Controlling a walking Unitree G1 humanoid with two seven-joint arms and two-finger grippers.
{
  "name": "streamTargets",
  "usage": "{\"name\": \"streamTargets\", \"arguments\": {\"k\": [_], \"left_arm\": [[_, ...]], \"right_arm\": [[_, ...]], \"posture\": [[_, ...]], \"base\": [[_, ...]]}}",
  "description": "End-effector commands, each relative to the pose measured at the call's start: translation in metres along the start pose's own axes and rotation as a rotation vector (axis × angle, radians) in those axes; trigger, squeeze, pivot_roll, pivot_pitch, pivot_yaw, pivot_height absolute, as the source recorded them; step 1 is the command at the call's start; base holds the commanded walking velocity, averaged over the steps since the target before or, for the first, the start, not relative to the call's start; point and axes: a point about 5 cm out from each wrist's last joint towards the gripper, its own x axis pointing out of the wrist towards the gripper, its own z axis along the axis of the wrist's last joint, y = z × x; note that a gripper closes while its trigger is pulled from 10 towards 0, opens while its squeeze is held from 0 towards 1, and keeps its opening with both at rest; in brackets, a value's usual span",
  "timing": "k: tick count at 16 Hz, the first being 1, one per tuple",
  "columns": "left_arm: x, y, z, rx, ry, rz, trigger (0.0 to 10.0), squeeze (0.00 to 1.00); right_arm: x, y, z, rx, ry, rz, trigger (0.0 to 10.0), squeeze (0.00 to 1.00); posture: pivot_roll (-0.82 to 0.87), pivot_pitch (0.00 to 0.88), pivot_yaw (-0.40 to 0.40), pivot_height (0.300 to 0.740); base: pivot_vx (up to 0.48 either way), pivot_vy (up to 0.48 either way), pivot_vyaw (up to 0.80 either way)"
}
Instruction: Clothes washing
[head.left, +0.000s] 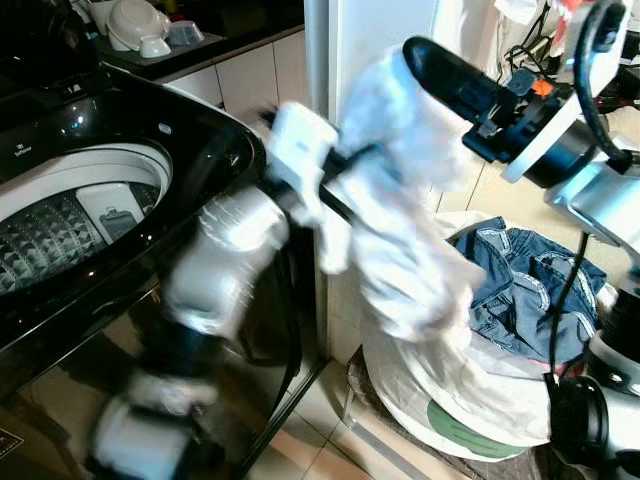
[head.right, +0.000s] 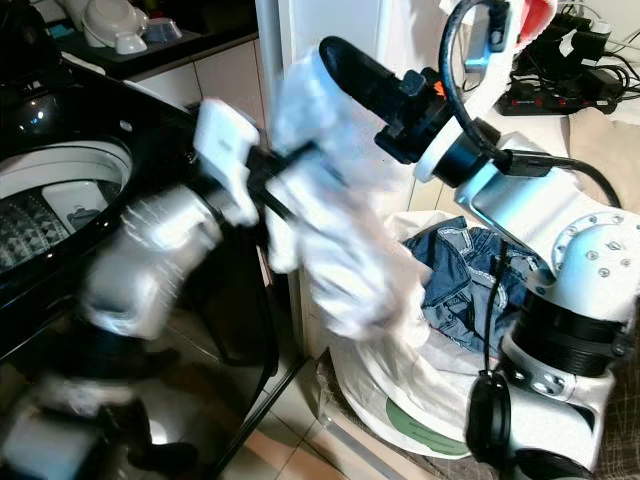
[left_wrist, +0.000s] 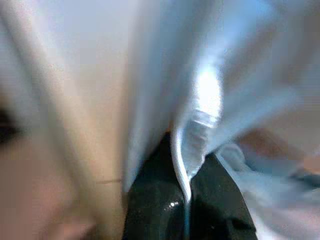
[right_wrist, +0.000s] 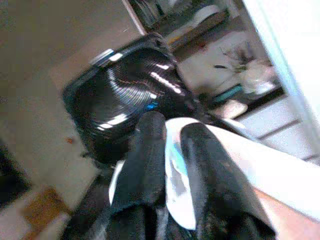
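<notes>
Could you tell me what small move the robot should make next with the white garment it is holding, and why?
Probably carry the white garment leftward over the washing machine's open drum. Both the left end effector and the right end effector are shut on it, and it hangs between the laundry basket and the machine.

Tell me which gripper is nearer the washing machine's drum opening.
Left. The left gripper holds the white garment beside the washing machine; the right gripper grips its top, farther off above the laundry basket.

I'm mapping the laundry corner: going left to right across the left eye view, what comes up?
Washing machine drum → left arm → white garment → jeans in the laundry bag.
</notes>
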Motion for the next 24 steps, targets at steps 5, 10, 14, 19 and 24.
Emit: {"name": "streamTargets", "arguments": {"k": [5, 10, 14, 19, 24], "left_arm": [[-0.057, 0.154, 0.115, 0.657, -0.016, 0.500, 0.0, 0.00], [-0.081, 0.198, 0.121, 0.909, 0.309, 0.607, 0.0, 0.00], [-0.104, 0.206, 0.040, 0.658, 0.778, 0.434, 10.0, 1.00], [-0.135, 0.208, 0.014, 0.524, 0.986, 0.332, 10.0, 1.00], [-0.154, 0.204, -0.004, 0.395, 1.039, 0.255, 10.0, 1.00]], "right_arm": [[-0.026, -0.009, -0.026, -0.195, 0.184, -0.104, 10.0, 0.00], [-0.024, -0.015, -0.050, -0.260, 0.289, -0.157, 10.0, 0.00], [-0.027, -0.011, -0.071, -0.327, 0.392, -0.131, 10.0, 0.00], [-0.028, -0.010, -0.082, -0.346, 0.442, -0.100, 10.0, 0.00], [-0.028, -0.016, -0.084, -0.355, 0.471, -0.109, 10.0, 0.00]], "posture": [[-0.09, 0.000, 0.032, 0.740], [-0.08, 0.000, 0.051, 0.740], [-0.10, 0.000, 0.063, 0.740], [-0.10, 0.000, 0.060, 0.740], [-0.08, 0.000, 0.033, 0.740]], "base": [[0.000, 0.000, 0.00], [0.000, 0.000, 0.00], [0.000, 0.000, 0.00], [0.000, 0.000, 0.00], [0.000, 0.000, 0.00]]}}
